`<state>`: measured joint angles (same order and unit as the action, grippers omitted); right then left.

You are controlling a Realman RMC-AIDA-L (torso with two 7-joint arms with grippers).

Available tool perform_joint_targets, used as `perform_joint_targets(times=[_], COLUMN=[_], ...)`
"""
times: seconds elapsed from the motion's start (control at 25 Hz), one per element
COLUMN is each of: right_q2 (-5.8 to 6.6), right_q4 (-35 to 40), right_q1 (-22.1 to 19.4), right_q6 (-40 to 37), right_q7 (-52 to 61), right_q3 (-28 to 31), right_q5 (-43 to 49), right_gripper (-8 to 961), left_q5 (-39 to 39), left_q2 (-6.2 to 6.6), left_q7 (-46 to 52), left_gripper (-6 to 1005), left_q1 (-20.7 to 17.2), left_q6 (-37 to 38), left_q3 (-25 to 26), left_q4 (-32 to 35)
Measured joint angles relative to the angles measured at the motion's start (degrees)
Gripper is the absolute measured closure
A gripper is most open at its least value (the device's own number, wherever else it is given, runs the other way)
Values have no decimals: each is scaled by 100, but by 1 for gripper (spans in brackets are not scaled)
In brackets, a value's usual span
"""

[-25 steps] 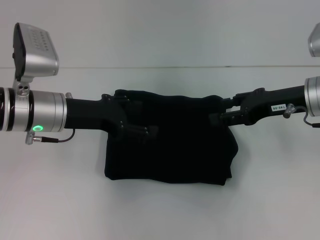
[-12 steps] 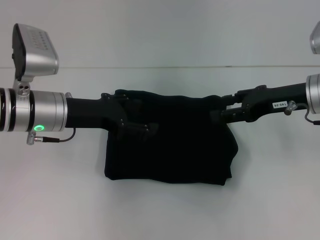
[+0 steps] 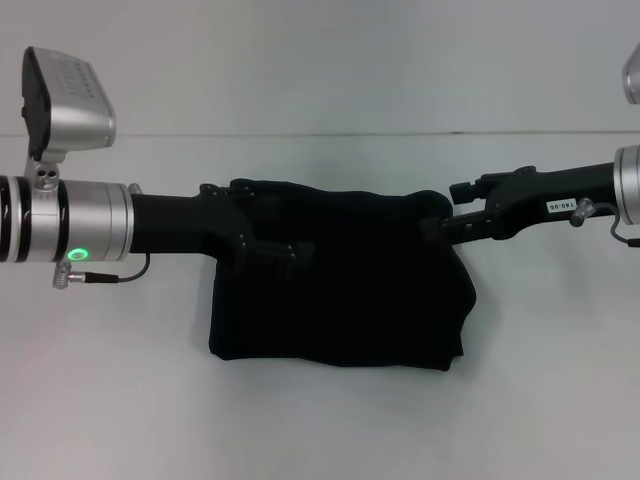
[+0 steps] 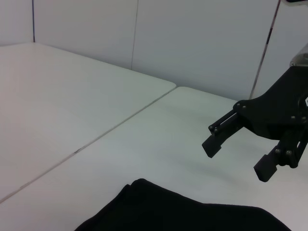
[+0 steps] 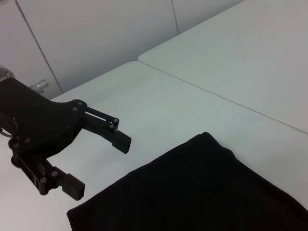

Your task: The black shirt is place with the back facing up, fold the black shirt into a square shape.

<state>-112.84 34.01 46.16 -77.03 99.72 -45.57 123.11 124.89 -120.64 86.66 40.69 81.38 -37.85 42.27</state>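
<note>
Black shirt (image 3: 340, 285) lies folded mid-worktop (image 3: 560, 400), roughly square; left gripper (image 5: 98, 159) and right gripper (image 4: 238, 156), both spread and empty, flank its far corners—probably release done, next retract.

a small white label (image 3: 557, 208) on the right arm's black forearm carries dark printed characters, too small to read with certainty. no other lettering, brand or number is legible, and the black shirt (image 3: 350, 290) shows plain fabric.
</note>
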Motion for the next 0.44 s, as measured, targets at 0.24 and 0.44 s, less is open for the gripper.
perform_joint_targets(times=[0.24, 0.44], right_q2=[0, -14], right_q4=[0, 0], right_q1=[13, 21], right_q6=[13, 22], right_q7=[3, 2], right_q3=[-31, -84], right_q5=[19, 28], right_gripper=[38, 28], left_q5=[28, 52], left_q2=[-3, -7], left_q7=[0, 1], left_gripper=[106, 106], left_q1=[-4, -9], left_q6=[-174, -294], left_q3=[4, -14], left_q4=[-32, -85])
